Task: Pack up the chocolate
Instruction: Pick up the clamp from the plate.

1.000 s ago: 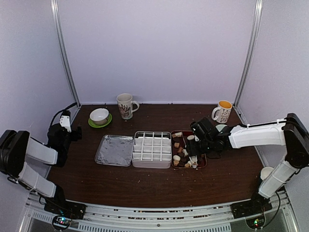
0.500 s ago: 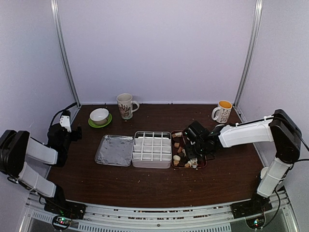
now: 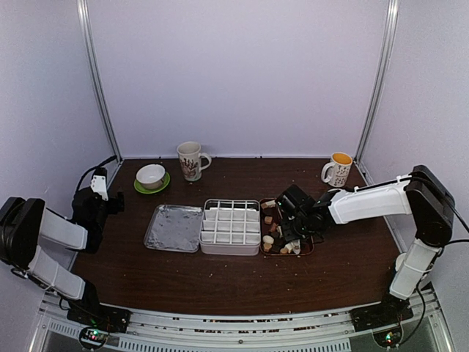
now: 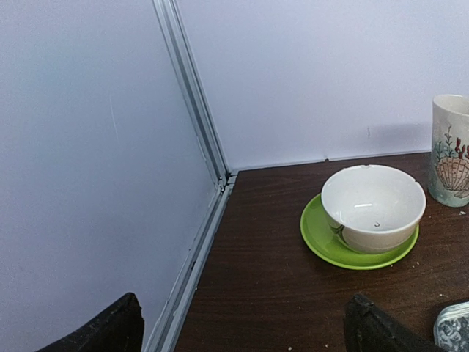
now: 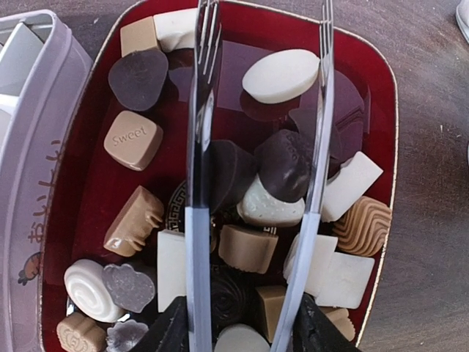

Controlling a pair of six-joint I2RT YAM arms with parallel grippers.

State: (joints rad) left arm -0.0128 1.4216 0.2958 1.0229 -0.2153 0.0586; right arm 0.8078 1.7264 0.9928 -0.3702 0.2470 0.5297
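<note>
The chocolate (image 5: 282, 165) is several small dark, tan and white pieces piled in a dark red tray (image 5: 381, 88). My right gripper (image 5: 245, 330) is part open, holding metal tongs (image 5: 201, 110). The tong arms stand apart over the pile, either side of two dark pieces, and pinch nothing. In the top view the right gripper (image 3: 293, 213) hangs over the tray (image 3: 287, 254) and the chocolate (image 3: 269, 220). My left gripper (image 4: 245, 334) is open and empty, at the far left of the table (image 3: 110, 202).
A white divided box (image 3: 231, 226) stands just left of the tray, its edge in the right wrist view (image 5: 29, 88). A foil lid (image 3: 174, 227) lies to its left. A white bowl (image 4: 372, 207) on a green saucer, a patterned mug (image 3: 190, 160) and a yellow-filled mug (image 3: 338, 169) stand at the back.
My right gripper has moved down with the tongs, lower over the red tray. The left arm has not moved.
</note>
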